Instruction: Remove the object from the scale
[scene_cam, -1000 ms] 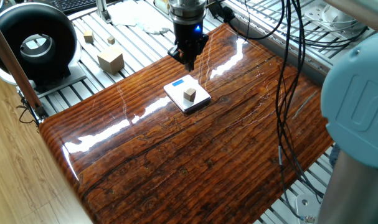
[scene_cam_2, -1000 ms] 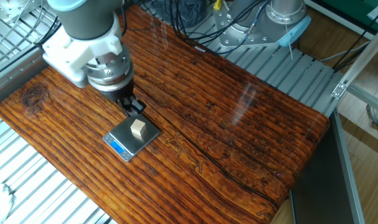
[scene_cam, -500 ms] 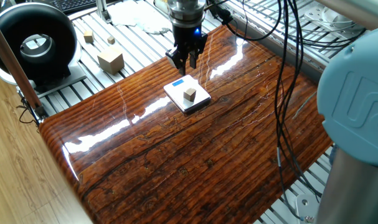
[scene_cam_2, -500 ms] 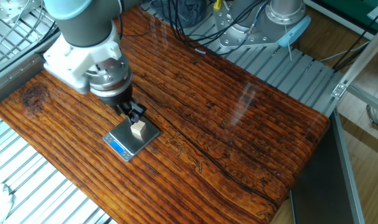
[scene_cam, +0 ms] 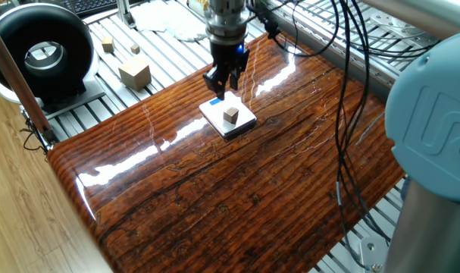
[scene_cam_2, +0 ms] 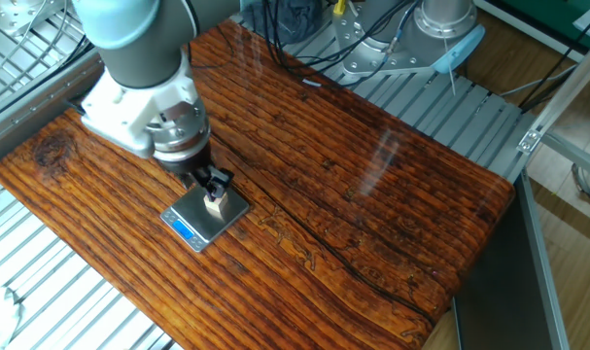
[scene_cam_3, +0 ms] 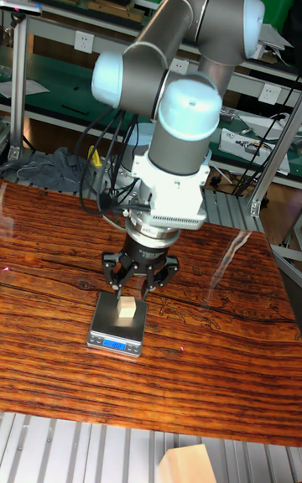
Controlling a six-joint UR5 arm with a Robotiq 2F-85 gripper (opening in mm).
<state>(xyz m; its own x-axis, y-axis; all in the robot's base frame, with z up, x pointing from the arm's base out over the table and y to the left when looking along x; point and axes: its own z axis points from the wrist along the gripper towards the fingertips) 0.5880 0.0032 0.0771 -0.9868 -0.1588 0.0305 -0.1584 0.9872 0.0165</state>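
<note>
The object, a tiny tan wooden cube (scene_cam: 230,114), sits on the scale (scene_cam: 242,123), a thin white square pad with a blue strip on the edge facing the arm. My gripper (scene_cam: 220,90) hangs open just above the scale's blue-strip side, a little behind the cube. In the other fixed view the gripper (scene_cam_2: 215,186) partly covers the cube (scene_cam_2: 216,206) on the scale (scene_cam_2: 198,220). The tall fixed view shows the spread fingers (scene_cam_3: 117,285) straddling the space right above the cube (scene_cam_3: 127,308), not touching it; the scale (scene_cam_3: 104,324) lies flat on the wooden tabletop.
A larger pale wooden block (scene_cam: 135,73) and two small cubes (scene_cam: 107,45) lie on the slatted surface at the back left, next to a black round device (scene_cam: 40,51). Cables (scene_cam: 343,91) hang at the right. In the tall fixed view the same larger block (scene_cam_3: 189,462) stands at the front edge.
The gripper has opened its fingers and moved down and toward the cube on the scale. Cube and scale have not moved.
</note>
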